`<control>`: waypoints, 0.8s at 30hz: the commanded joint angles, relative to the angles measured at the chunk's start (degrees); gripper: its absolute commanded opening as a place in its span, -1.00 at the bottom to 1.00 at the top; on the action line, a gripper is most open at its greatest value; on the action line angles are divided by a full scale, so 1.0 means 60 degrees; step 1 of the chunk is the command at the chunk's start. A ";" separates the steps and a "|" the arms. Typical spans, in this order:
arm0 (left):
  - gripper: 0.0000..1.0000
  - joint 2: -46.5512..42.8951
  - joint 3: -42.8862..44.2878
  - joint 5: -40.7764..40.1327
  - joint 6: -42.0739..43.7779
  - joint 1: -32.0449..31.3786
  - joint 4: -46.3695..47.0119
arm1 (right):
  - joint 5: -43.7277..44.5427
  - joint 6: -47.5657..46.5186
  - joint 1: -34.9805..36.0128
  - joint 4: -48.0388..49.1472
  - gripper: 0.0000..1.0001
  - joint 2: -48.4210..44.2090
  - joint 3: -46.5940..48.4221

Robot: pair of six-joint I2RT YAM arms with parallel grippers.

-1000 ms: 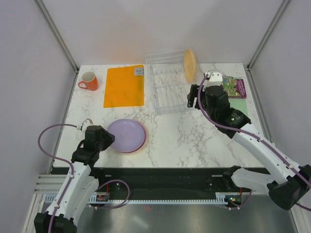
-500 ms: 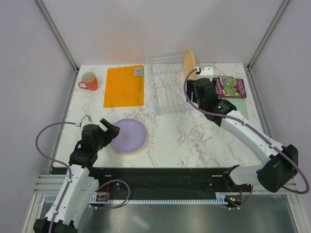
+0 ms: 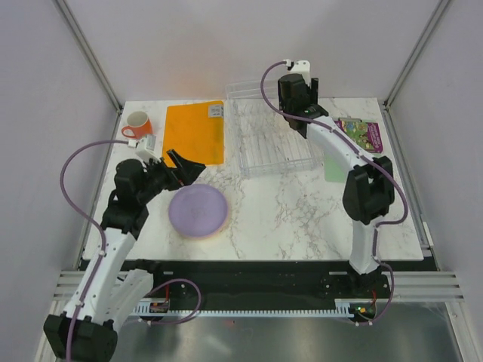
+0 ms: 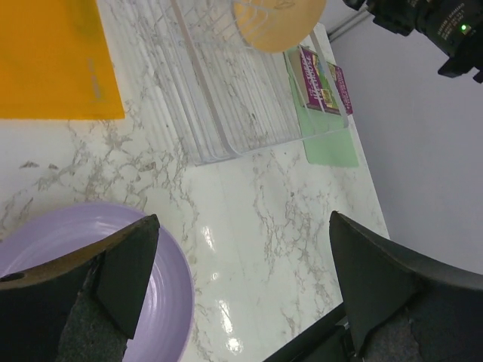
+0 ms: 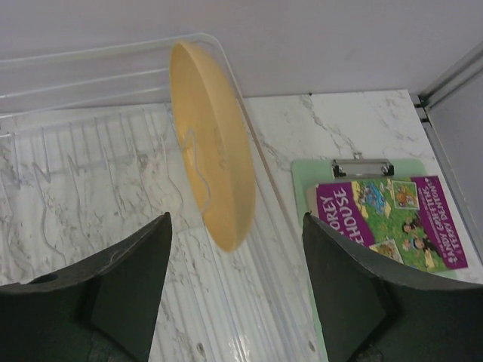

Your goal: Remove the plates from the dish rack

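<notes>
The left gripper (image 3: 187,166) has released the purple plate (image 3: 198,211) and risen, jaws wide, while the right gripper (image 5: 235,286), wide and empty, now hovers over the yellow plate (image 5: 211,173), seemingly the last in the rack (image 3: 260,143).

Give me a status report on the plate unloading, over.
Left gripper open by purple plate on table. Right gripper open over yellow plate, upright in dish rack, ungripped. Nothing blocking.
</notes>
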 commanded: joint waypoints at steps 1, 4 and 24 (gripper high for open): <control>1.00 0.2093 0.1631 0.1103 0.1228 0.0020 0.1013 | -0.0129 -0.0451 -0.0203 -0.0316 0.54 0.1405 0.2527; 1.00 0.3556 0.2643 0.1513 0.1303 -0.0024 0.1290 | -0.0101 -0.0685 -0.0291 -0.0507 0.54 0.2490 0.3905; 1.00 0.5613 0.3190 0.1851 0.1201 -0.0771 0.2712 | 0.1233 -0.2355 -0.0643 0.0854 -0.60 0.4030 0.4377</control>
